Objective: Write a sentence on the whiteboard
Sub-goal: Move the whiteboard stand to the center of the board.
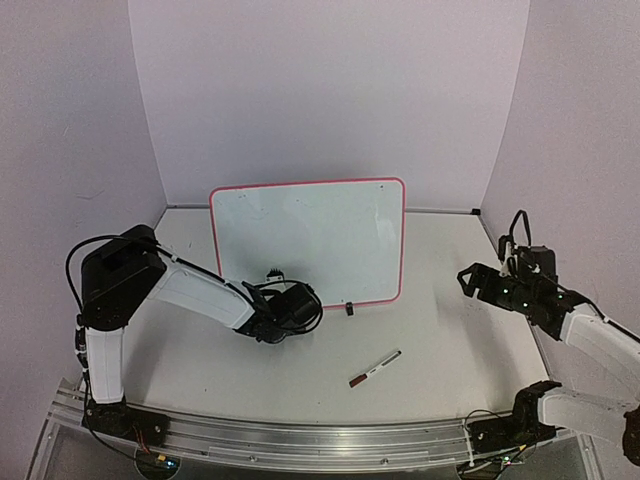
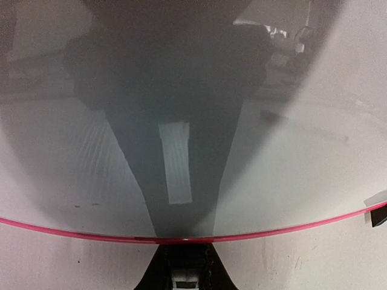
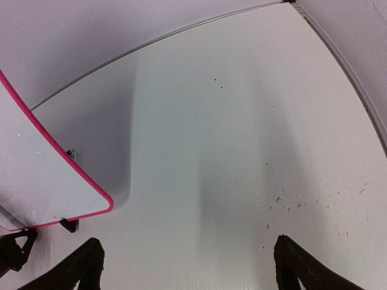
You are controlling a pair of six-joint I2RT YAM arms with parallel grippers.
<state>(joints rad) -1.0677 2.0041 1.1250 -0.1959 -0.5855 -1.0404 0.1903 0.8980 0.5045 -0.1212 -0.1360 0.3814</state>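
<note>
The whiteboard [image 1: 320, 240] stands upright on the table, glossy white with a thin red rim. No sentence shows on its face. My left gripper [image 1: 277, 288] reaches low to the board's lower left, and in the left wrist view the left gripper [image 2: 184, 251] is shut on the red bottom rim of the whiteboard [image 2: 290, 169]. My right gripper [image 1: 466, 280] hovers to the right of the board, open and holding nothing. In the right wrist view the right gripper [image 3: 188, 266] has its fingers spread wide over bare table, with the whiteboard [image 3: 36, 175] corner at the left.
A marker [image 1: 375, 369] with a dark red cap lies on the table in front of the board. A small black clip foot [image 1: 349, 309] sits under the board's bottom rim. White walls close the back and sides.
</note>
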